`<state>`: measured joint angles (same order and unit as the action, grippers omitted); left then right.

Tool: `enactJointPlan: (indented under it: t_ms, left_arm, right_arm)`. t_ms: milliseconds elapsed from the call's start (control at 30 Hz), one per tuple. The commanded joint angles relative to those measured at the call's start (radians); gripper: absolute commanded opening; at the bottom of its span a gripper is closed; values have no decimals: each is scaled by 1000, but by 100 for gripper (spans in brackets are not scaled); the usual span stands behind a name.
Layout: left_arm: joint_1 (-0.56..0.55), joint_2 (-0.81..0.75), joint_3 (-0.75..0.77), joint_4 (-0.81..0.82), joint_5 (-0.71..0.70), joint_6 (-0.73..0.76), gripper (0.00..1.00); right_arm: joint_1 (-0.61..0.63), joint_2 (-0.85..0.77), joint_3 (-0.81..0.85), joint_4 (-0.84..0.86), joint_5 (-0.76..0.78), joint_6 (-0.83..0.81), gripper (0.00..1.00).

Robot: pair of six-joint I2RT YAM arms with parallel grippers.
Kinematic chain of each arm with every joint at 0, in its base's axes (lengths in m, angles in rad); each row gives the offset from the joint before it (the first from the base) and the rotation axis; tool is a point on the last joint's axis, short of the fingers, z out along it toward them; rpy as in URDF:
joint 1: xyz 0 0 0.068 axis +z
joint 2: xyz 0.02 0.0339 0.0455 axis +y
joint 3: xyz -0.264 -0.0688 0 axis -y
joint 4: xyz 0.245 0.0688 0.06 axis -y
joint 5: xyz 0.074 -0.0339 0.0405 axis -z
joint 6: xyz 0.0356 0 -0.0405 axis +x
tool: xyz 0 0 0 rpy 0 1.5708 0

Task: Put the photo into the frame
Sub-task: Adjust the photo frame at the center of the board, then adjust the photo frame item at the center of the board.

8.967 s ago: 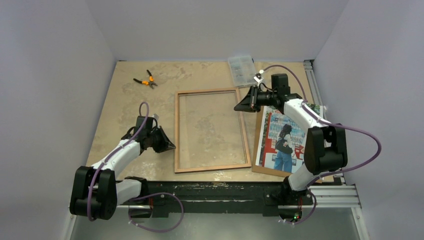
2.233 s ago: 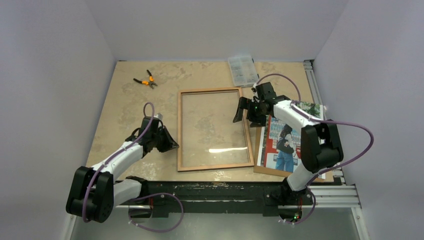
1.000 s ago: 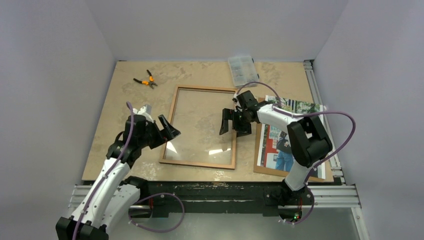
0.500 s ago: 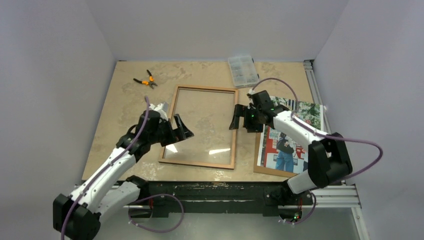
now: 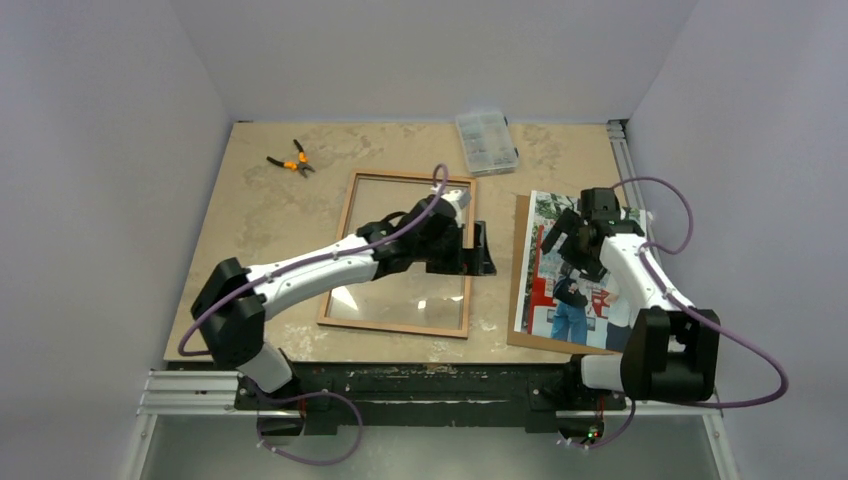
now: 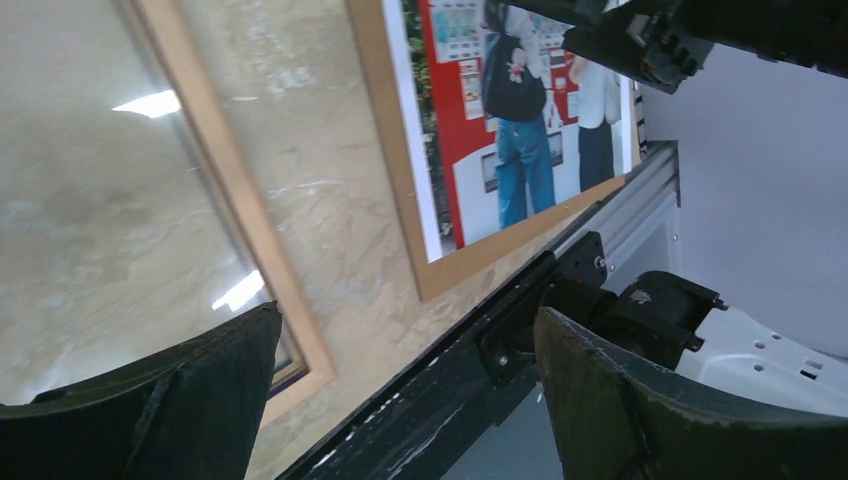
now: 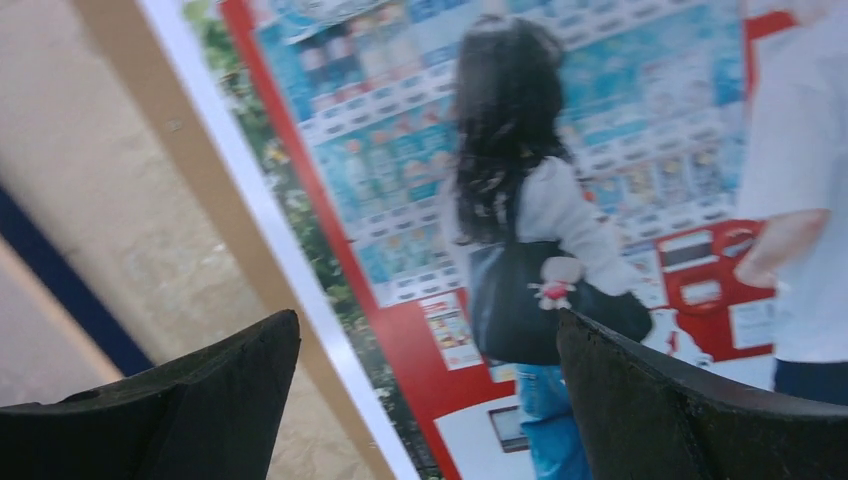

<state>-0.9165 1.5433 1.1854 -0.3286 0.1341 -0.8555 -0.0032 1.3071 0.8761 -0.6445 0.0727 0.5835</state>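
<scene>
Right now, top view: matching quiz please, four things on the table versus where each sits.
Things:
1 photo
2 frame
3 pliers
4 clear parts box

Places:
A far-left part of the table
B far edge, right of centre
C on the brown board, right side
D centre of the table

Pairs: 1-C, 2-D, 3-A, 4-B

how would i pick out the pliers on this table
Take the tan table and look at its far left corner, beyond the frame. The pliers lie there alone on the bare top. They are small with orange handles, unlike the clear plastic box further right along the far edge.
</scene>
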Motion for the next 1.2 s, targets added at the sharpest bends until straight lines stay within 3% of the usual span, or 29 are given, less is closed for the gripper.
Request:
enactJointPlan:
  t_ms: [0, 367, 600, 767, 933, 1167]
  left_arm:
    - [-65, 102, 148, 22, -3, -20, 94]
    - [-76, 92, 140, 52, -5, -27, 94]
    - [-60, 89, 104, 84, 9, -45, 93]
    - [-44, 70, 66, 114, 20, -54, 91]
    - [-42, 68, 56, 123, 32, -43, 89]
    - [-63, 122, 93, 163, 77, -43, 86]
  right_arm:
    - [-39, 18, -36, -30, 130, 1, 99]
    - [-6, 264, -68, 120, -193, -32, 99]
    - [191, 345, -61, 176, -339, 35, 99]
    - [258, 403, -62, 239, -452, 75, 98]
    - [259, 313, -54, 229, -464, 78, 98]
    - [203, 100, 40, 101, -358, 76, 98]
